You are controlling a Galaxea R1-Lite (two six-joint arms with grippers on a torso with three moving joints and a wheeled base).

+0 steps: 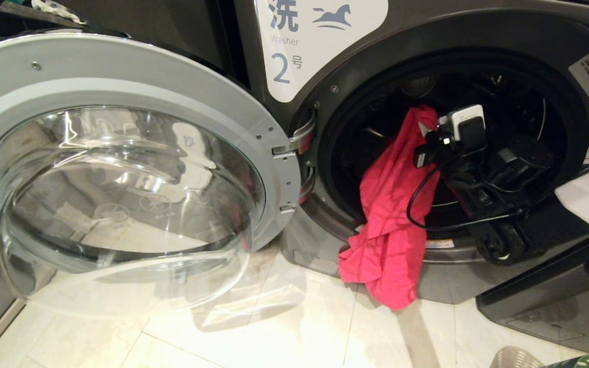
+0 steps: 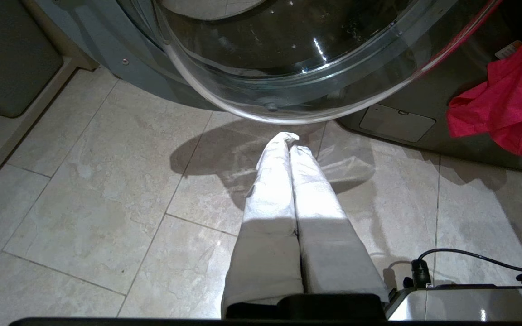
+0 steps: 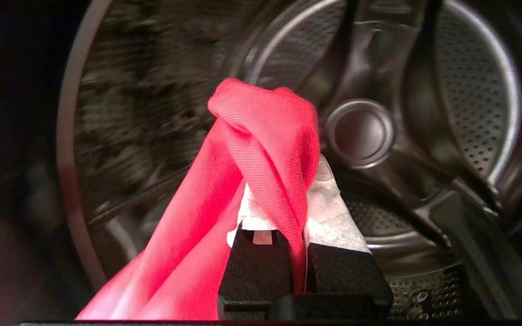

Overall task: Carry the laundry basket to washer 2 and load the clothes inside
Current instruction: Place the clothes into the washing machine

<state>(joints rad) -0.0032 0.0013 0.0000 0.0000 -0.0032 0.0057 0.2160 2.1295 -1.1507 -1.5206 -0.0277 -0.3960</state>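
Loading step in hand. Right pincer [image 3: 299, 226] inside mouth of washer [image 1: 335, 168], clamped on red cloth [image 1: 391, 204]; cloth tail hangs outside washer above floor. Next: reach deeper into washer, then release. Left pincer [image 2: 290, 141] closed, empty, below washer door [image 1: 120, 174].

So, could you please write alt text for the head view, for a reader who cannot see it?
The right gripper reaches into the open drum of washer 2, shut on a red-pink cloth that hangs over the door opening above the tiled floor. The round glass door stands swung open on the left.
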